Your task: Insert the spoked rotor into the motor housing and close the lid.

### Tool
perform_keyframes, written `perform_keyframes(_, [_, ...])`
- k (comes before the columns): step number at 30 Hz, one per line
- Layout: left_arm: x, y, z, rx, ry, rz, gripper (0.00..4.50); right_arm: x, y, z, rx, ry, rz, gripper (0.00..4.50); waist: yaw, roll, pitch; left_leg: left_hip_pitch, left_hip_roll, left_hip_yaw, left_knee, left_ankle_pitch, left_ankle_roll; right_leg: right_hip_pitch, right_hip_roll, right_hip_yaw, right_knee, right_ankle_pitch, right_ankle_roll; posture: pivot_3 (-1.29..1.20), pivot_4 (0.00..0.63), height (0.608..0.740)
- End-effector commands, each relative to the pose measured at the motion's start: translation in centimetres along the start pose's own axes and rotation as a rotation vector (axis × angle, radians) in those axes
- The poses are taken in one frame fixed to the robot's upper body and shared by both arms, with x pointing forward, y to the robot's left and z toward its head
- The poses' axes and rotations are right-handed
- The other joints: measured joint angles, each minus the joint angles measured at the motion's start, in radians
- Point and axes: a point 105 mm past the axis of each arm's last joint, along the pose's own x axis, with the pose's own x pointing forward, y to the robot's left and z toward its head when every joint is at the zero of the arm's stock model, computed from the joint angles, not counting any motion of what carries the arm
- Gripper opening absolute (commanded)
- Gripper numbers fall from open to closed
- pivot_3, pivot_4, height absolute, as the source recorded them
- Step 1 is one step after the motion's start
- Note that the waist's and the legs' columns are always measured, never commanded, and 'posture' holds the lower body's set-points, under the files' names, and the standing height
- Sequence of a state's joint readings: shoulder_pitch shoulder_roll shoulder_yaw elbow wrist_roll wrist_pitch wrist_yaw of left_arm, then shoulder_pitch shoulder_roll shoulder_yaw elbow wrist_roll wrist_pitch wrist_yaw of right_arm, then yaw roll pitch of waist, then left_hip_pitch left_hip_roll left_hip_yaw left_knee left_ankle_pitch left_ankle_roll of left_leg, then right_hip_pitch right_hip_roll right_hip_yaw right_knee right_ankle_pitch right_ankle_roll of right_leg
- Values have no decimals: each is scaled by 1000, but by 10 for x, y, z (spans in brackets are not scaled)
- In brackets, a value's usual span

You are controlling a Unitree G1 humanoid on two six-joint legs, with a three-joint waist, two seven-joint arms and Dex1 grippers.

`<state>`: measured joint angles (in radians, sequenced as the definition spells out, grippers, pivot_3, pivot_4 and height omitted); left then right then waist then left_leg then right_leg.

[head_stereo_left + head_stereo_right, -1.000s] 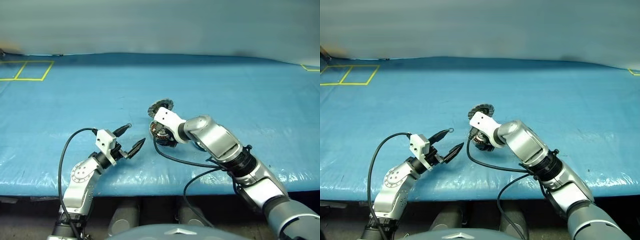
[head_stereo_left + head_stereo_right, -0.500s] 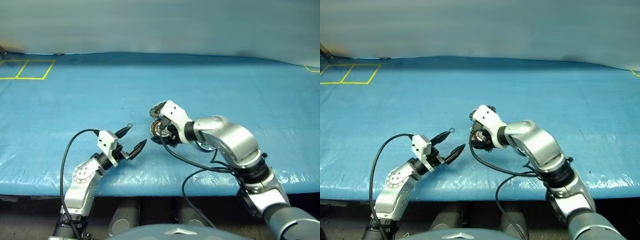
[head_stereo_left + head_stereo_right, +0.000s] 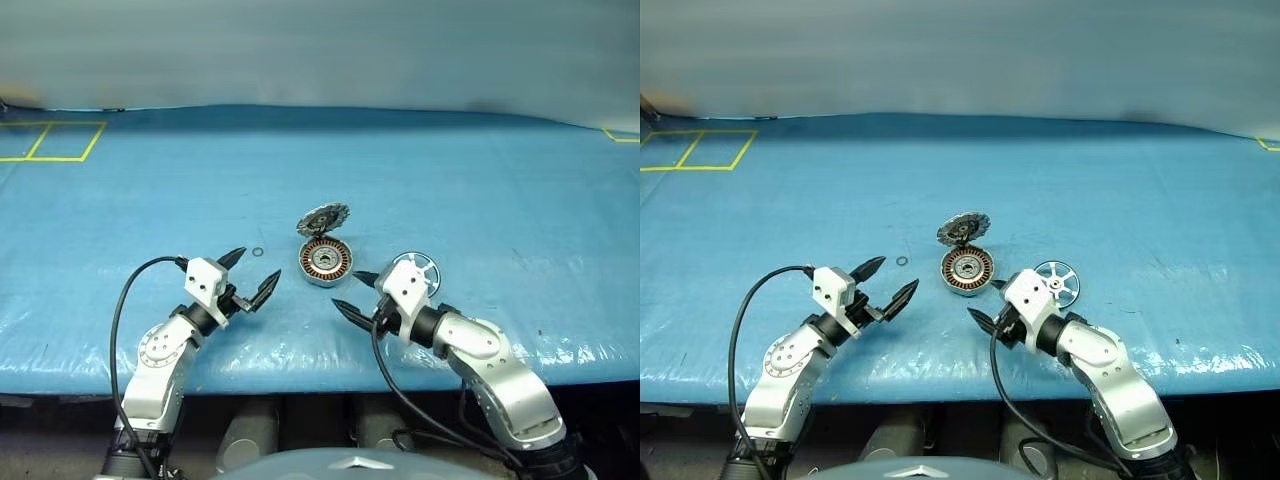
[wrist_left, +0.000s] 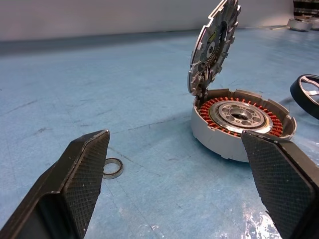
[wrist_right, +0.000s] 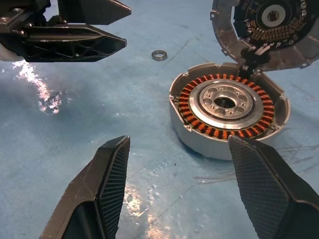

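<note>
Blue table (image 3: pixel 480 180): motor housing (image 3: pixel 325 262) uncovered, lid (image 3: pixel 322 218) raised; spoked rotor (image 3: pixel 415 270) beside; both end effectors released, empty.

The housing (image 3: pixel 325 262) rests on the table (image 3: pixel 480 190). Its lid (image 3: pixel 322 218) stands up from the housing's far rim, tilted back. The rotor (image 3: pixel 414 272) lies tilted to the right of the housing, apart from it. A ring (image 3: pixel 258 252) lies to the housing's left, also apart. Nearer than the housing, the left gripper (image 3: pixel 249 276) sits to its left and the right gripper (image 3: pixel 353 292) to its right, neither touching it.
</note>
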<state>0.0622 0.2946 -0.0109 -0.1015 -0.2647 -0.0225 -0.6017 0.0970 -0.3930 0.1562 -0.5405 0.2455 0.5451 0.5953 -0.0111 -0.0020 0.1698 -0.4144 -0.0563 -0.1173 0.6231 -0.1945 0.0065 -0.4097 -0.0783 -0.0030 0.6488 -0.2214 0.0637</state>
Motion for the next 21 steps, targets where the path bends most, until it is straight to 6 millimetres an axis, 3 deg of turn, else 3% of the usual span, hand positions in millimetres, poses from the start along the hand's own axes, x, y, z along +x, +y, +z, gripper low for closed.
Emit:
perform_keyframes(1, [3,14,8,33,-7,60,4500,-4,-6,16,47,-110,-26,3311,0,0,0,0,0,0,0,0,0,0,0,0,0,0,0,0,150,740])
perform_keyframes(4, [3,34,4,29,25,167,4500,-1,10,21,93,-145,57,3311,0,0,0,0,0,0,1,0,0,1,0,0,0,0,0,0,150,740])
perform_keyframes(7, [2,42,1,23,50,187,4500,4,20,13,27,-90,94,3311,-1,0,0,0,0,0,0,0,1,0,1,0,0,1,1,0,150,740])
perform_keyframes(12, [2,50,-8,53,113,208,4500,8,16,8,-28,-70,68,3311,1,-1,0,0,-1,0,0,0,1,0,0,0,-1,1,2,0,150,740])
perform_keyframes(21, [30,45,-26,86,234,213,4500,14,8,10,-56,-66,14,3311,2,-1,0,0,-2,0,3,0,1,2,0,1,-2,3,5,0,150,740])
